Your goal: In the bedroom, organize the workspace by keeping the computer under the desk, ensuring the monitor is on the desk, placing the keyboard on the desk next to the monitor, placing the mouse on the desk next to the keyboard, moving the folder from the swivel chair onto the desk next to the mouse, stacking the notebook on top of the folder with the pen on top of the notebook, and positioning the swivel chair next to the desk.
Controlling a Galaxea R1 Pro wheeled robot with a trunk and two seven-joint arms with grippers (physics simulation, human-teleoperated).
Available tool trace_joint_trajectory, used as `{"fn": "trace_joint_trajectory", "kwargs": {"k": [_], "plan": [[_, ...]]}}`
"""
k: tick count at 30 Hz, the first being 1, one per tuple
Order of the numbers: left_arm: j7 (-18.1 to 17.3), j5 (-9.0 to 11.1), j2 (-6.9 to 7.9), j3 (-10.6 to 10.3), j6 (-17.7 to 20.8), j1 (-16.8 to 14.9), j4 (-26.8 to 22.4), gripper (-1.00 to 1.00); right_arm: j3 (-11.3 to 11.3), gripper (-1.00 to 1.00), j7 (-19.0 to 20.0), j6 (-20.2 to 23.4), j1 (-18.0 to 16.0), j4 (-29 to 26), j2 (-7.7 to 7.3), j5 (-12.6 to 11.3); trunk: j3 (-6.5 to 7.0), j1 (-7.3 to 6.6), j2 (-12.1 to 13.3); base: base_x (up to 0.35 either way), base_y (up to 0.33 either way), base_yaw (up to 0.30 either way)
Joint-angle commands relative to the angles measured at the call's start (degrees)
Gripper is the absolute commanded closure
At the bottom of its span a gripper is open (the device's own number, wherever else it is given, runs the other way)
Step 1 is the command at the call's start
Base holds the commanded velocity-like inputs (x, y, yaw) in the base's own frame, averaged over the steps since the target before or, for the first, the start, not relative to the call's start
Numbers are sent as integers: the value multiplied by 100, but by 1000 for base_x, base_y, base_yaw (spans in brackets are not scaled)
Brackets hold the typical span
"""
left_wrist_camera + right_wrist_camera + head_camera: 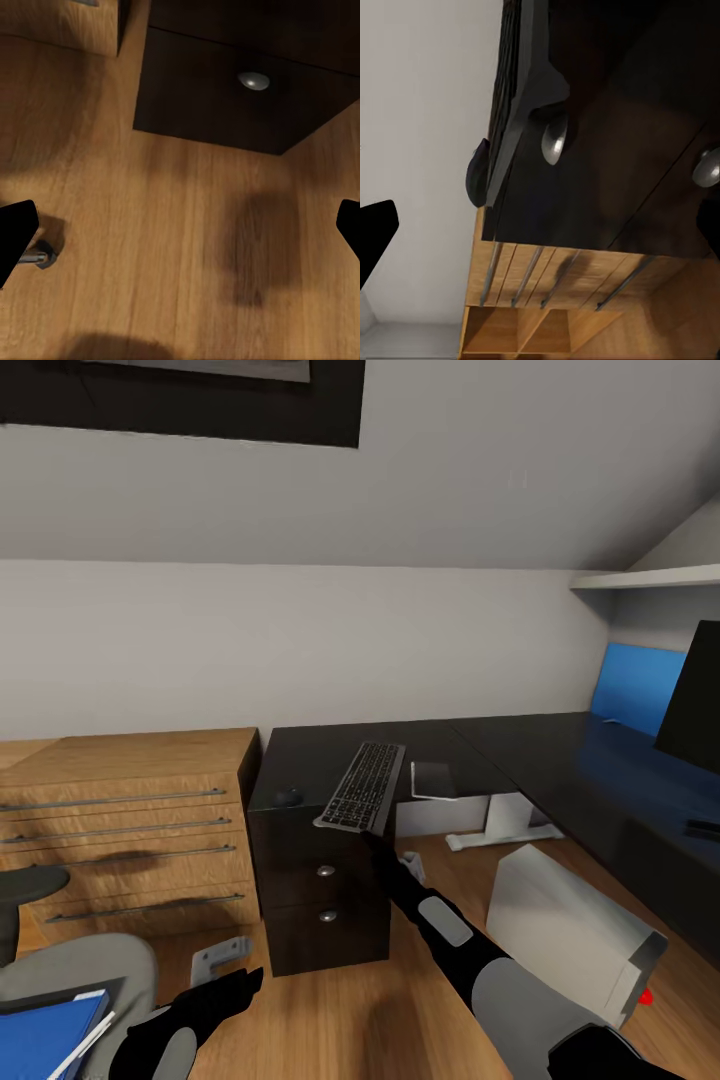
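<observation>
The black keyboard (364, 784) lies on the desk (520, 745) above the drawer unit, its near end overhanging the front edge. My right gripper (378, 842) hangs open just below that end; the right wrist view shows the keyboard (521, 90) edge-on and the mouse (475, 174) beyond it. The mouse (289, 797) sits left of the keyboard, the notebook (433, 780) to its right. The monitor (695, 695) stands at the far right. The computer (572, 920) leans tilted on the floor. The blue folder (42, 1035) and white pen (82, 1044) lie on the swivel chair (85, 970). My left gripper (232, 985) is open above the floor.
A light wooden dresser (125, 825) stands left of the desk's black drawer unit (318, 885). The left wrist view looks down on wood floor (165, 240), the drawer unit (240, 90) and a chrome chair caster (39, 257). A blue wall panel (632, 685) is behind the monitor.
</observation>
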Motion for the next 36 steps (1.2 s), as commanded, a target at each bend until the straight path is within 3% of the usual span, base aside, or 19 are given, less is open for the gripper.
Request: {"fn": "trace_joint_trajectory", "kwargs": {"k": [1, 18, 36], "plan": [[56, 59, 0, -4, 11, -4, -5, -100, 26, -100, 17, 8, -5, 5, -4, -57, -1, -1, -3, 0, 0, 206], [66, 41, 9, 12, -6, -4, -5, -100, 27, -100, 21, -124, -5, -1, -48, -42, 15, -1, -3, 0, 0, 48], [66, 47, 9, 14, -14, -4, -5, -100, 23, -100, 25, -124, -5, 15, -56, -51, 15, -1, -3, 92, 0, 0]]}}
